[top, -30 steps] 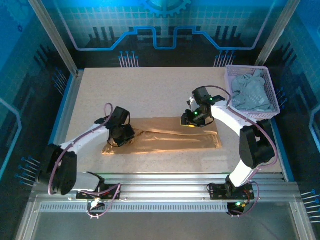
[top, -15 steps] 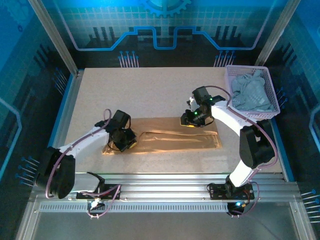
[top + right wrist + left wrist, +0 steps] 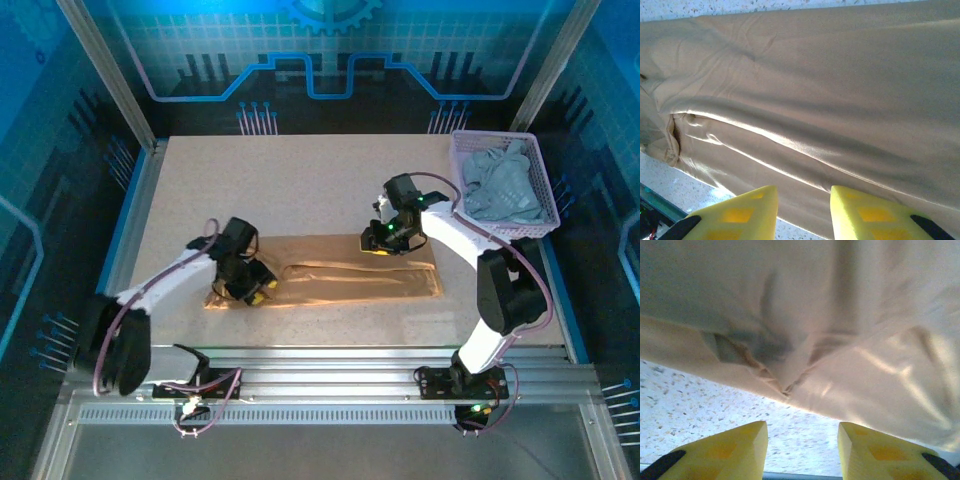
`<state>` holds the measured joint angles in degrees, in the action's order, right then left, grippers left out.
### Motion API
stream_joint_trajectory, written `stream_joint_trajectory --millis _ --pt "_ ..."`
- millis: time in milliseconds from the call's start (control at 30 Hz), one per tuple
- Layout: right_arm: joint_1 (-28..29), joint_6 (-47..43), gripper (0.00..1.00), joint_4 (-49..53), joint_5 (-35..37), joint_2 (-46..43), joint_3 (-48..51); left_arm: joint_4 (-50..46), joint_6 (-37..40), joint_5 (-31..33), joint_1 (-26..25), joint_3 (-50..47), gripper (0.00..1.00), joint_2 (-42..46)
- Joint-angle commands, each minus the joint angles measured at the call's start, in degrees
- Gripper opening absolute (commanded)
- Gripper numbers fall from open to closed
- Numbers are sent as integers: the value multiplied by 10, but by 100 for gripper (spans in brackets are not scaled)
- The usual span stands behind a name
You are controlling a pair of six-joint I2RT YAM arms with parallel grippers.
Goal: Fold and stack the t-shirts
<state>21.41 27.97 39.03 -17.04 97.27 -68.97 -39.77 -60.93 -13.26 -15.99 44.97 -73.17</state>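
Cloth of the tan shirt (image 3: 340, 278) lies flat on the counter (image 3: 300, 180) as a long narrow band, running left to right in front of the two arms. Its long sides seem already folded in, because one raised crease runs along the middle of the band. My judgement is that the band now waits for a fold across its length, and this explains why one claw stands at each part of it.

At the left end, the left claw (image 3: 255, 290) is low over the counter, just beside the edge of the cloth. Seen from its wrist, its yellow fingers (image 3: 735, 445) are apart, with bare counter between them and a small pucker of cloth just ahead, so it holds nothing.

Over the far edge of the band, toward the right end, stands the right claw (image 3: 385, 240). Its jaws are also apart, and I see no cloth pinched between them; it looks ready to steady or take that edge.

Further out, the grey-blue shirt (image 3: 500, 185) lies crumpled in the basket (image 3: 495, 136) at the far right corner, well apart and not yet folded.
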Motion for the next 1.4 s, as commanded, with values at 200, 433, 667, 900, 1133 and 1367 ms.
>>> stream_joint_trajectory --millis 200,433,667,900,1133,1367 --pt "73 3 33 -10 -44 56 -67 -45 49 47 143 42 30 -53" --pt "101 10 31 13 -34 117 -116 -47 76 95 151 31 23 -123" --pt "63 20 29 46 -15 153 -114 -79 135 144 175 -14 20 -114" --pt "41 20 29 51 -6 140 -116 -114 153 183 189 18 16 -112" --pt "40 14 29 41 -11 123 -108 -65 87 104 169 47 23 -22" --pt "40 15 28 41 -13 129 -108 36 15 21 90 35 17 -121"
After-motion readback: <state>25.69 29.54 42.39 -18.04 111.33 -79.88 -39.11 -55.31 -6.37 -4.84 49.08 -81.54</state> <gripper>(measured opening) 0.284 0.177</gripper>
